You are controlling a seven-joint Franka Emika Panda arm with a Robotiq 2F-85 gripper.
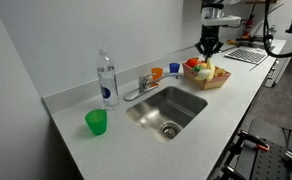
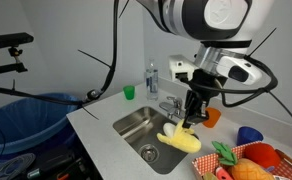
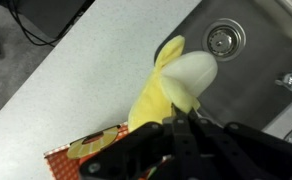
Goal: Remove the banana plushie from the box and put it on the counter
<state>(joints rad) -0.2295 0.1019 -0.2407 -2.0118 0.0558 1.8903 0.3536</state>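
My gripper [image 2: 193, 115] is shut on the top of the yellow banana plushie [image 2: 181, 138], which hangs from it over the counter [image 2: 104, 128] between the sink and the brown box [image 2: 208, 166]. In the wrist view the closed fingers [image 3: 176, 125] pinch the banana plushie [image 3: 171, 88] above the counter [image 3: 76, 80], with a corner of the box [image 3: 86, 150] below. In an exterior view the gripper [image 1: 208, 47] is just above the box [image 1: 208, 78], which holds red and orange toy fruits.
The steel sink [image 1: 166, 108] with its tap [image 1: 146, 82] lies beside the box. A water bottle [image 1: 107, 80] and a green cup [image 1: 96, 122] stand past the sink. Orange [image 1: 157, 73] and blue [image 1: 173, 69] cups stand behind the tap. A keyboard [image 1: 246, 56] lies beyond the box.
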